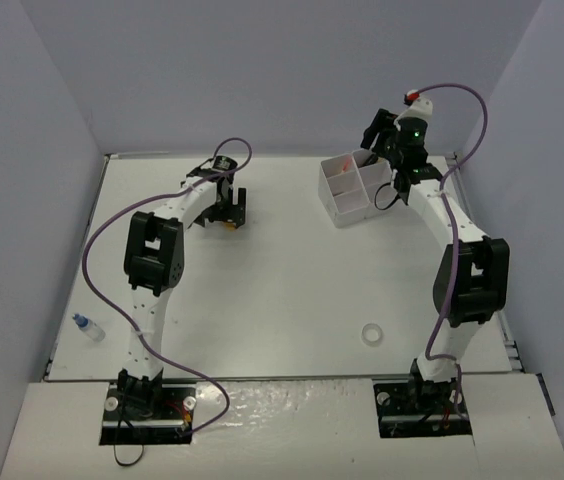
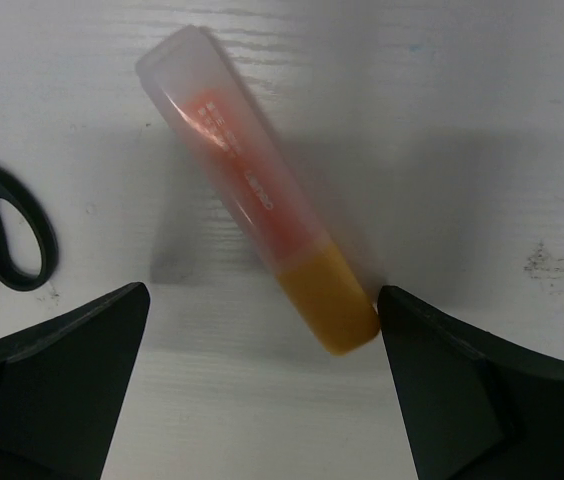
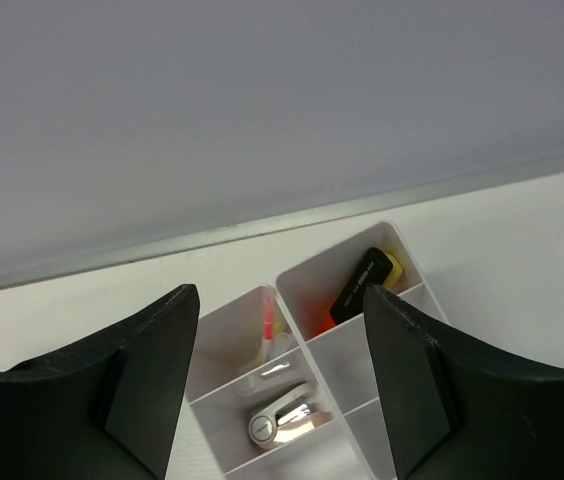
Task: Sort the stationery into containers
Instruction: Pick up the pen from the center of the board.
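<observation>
Left pincer spread astride peach highlighter, scissors beside; right pincer spread above organiser.

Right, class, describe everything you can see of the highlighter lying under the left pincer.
The highlighter is a stubby plastic stick: a frosted, translucent peach part with white print, and an opaque orange-yellow end. It lies flat and slanted on the white table, between the fingers of the open left pincer, ungripped. Its yellow end sits right by one finger; contact cannot be told. The black scissors lie apart from it.
</observation>
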`<action>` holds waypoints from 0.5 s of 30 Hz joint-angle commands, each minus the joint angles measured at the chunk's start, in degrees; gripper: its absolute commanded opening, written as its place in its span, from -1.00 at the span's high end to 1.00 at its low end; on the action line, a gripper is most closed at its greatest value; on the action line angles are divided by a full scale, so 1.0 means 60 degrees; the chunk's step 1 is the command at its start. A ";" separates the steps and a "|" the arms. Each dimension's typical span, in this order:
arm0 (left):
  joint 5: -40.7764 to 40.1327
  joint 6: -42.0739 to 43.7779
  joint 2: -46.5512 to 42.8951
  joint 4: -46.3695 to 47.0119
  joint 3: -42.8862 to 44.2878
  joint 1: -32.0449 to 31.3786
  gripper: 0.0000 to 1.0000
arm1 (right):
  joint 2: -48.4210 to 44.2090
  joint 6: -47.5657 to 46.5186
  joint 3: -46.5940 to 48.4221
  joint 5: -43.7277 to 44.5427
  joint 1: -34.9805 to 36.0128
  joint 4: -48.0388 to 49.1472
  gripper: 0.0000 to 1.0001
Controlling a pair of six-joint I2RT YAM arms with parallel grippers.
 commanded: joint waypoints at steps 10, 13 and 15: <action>-0.0796 -0.0283 0.0508 -0.0452 0.1001 -0.0083 -0.75 | -0.2074 -0.0299 -0.0841 0.0053 0.0250 0.0600 -0.22; -0.0426 -0.0521 0.0380 -0.0458 0.0601 -0.0057 -0.31 | -0.2233 -0.0335 -0.0958 0.0070 0.0250 0.0608 -0.22; -0.0080 -0.0732 0.0228 -0.0400 0.0282 -0.0039 0.05 | -0.2358 -0.0375 -0.1017 0.0097 0.0255 0.0640 -0.22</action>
